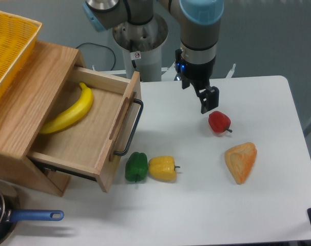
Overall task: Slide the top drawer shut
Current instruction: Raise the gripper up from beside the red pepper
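Whether the jaws are apart or together cannot be told from this angle; the gripper (209,104) hangs above the white table (258,205) just upper left of a red pepper (218,122), holding nothing. Lower right lies a piece of bread (241,161). At left centre the top drawer (89,128) stands pulled open, a banana (71,110) inside, its black handle (131,128) near a green pepper (136,166) touching a yellow pepper (162,168).
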You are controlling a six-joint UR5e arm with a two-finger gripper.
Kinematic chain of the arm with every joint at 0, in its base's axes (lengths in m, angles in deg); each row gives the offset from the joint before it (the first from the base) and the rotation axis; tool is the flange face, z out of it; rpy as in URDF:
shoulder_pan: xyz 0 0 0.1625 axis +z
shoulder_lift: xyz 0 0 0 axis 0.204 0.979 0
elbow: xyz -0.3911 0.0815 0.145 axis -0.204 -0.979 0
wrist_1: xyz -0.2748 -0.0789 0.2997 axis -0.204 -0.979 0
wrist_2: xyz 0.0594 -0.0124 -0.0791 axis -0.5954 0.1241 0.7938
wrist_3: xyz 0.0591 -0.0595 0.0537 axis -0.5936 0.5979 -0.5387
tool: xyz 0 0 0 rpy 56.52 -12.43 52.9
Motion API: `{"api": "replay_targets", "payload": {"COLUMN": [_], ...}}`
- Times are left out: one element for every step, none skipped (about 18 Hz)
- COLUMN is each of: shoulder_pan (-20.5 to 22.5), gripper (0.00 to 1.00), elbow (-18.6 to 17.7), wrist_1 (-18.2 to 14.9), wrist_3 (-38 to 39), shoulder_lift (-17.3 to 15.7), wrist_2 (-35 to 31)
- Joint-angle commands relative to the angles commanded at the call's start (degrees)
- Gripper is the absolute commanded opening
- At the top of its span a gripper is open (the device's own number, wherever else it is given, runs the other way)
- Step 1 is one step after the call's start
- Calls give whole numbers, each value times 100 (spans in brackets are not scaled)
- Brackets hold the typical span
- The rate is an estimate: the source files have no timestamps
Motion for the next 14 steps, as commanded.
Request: {"api": "replay_targets", "payload": {"shoulder_pan": [9,18,9,0,0,-9,-9,-9,0,9,9,9,9,0], "gripper": [100,100,100,100,100,100,100,100,100,100,100,100,100,100], "elbow": [-9,-9,9,0,0,-9,-9,-52,-209,-228,-298,-369,-413,-439], "wrist_1": [0,9,0,0,0,0,-9,-9,26,122,210,237,246,246], "wrist_3": [0,0,17,17,9,9,26,87,157,193,211,211,220,298], "shoulder_lift": [9,9,17,18,18,26,26,44,53,53,53,53,61,70], "wrist_2": [-9,-9,0,0,0,0,0,-9,0,9,18,9,9,9]}}
